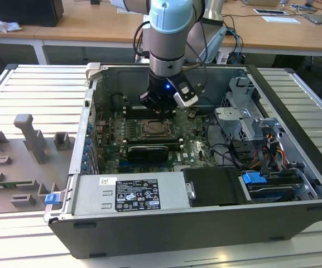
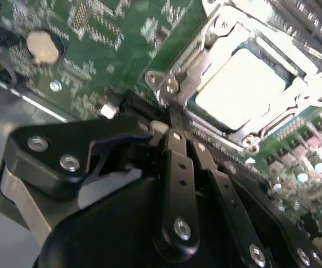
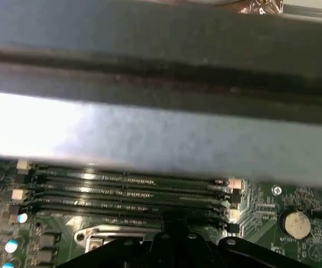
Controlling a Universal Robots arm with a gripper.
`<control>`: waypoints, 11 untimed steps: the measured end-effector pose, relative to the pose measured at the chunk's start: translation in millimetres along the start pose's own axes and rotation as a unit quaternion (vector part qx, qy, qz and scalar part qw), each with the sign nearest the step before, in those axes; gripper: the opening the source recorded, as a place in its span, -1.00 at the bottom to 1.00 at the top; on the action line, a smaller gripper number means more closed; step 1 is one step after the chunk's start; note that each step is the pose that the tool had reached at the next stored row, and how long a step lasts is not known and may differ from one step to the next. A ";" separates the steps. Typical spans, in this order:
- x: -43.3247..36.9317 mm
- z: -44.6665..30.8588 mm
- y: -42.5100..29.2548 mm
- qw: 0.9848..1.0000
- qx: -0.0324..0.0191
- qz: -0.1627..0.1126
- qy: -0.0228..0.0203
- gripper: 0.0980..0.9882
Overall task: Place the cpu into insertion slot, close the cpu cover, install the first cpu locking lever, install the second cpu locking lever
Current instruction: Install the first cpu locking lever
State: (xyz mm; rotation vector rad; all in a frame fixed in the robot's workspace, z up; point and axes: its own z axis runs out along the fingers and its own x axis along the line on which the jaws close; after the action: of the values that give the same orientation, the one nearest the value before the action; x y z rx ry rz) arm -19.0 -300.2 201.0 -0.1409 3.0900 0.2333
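The chip (image 2: 240, 89) already sits in its square socket (image 2: 294, 120) on the green board (image 2: 116, 33), and the shiny metal cover (image 2: 205, 56) lies flat around it. So the job looks to be at the locking levers. The tool (image 2: 174, 131) is right beside the cover's near corner, its tips squeezed together with nothing held. A lever needs a careful push down and sideways. The long memory slots (image 3: 127, 192) sit just beyond the socket.

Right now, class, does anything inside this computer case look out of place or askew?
Nothing stands out. The chip lies flat in its socket under the closed metal cover, and the gripper sits at the socket's edge.
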 end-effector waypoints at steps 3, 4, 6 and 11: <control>0.1 -0.2 -0.1 1.000 0.000 0.000 0.000 -0.98; -0.1 -2.2 0.3 1.000 0.000 0.000 0.000 -0.98; -0.4 -9.3 1.3 1.000 0.000 0.000 0.000 -0.98; -0.2 -11.5 -1.0 1.000 0.001 0.000 0.000 -0.98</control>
State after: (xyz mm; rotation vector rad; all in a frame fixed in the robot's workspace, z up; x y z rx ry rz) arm -19.0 -303.0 212.3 -0.1407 3.0906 0.2300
